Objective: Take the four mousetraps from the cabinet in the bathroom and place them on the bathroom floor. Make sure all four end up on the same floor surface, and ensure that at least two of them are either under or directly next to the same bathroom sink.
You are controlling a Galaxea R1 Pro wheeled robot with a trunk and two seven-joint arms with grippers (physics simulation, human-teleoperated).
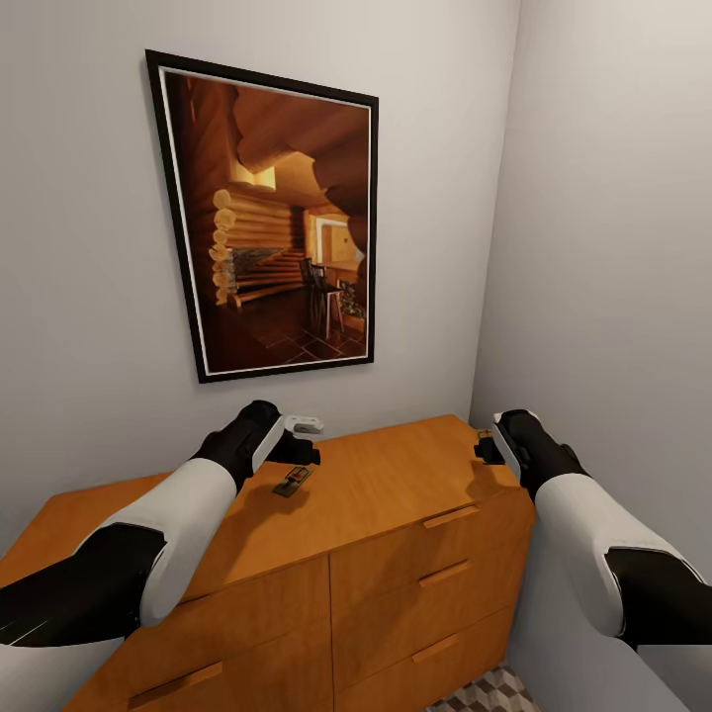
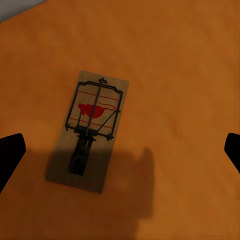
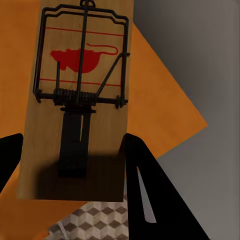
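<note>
cabinet point(image 1: 396, 485) top: left hand point(image 1: 302, 440) hovers spread above mousetrap point(image 1: 293, 481).

No readable text anywhere; each mousetrap point(image 2: 90, 135) bears only a red mouse silhouette.

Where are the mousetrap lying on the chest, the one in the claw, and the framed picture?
mousetrap on cabinet point(image 2: 89, 132), left wrist view, wooden base
held mousetrap point(image 3: 80, 100), right wrist view, spring coil
framed picture point(image 1: 272, 222), head view, canvas middle
</note>
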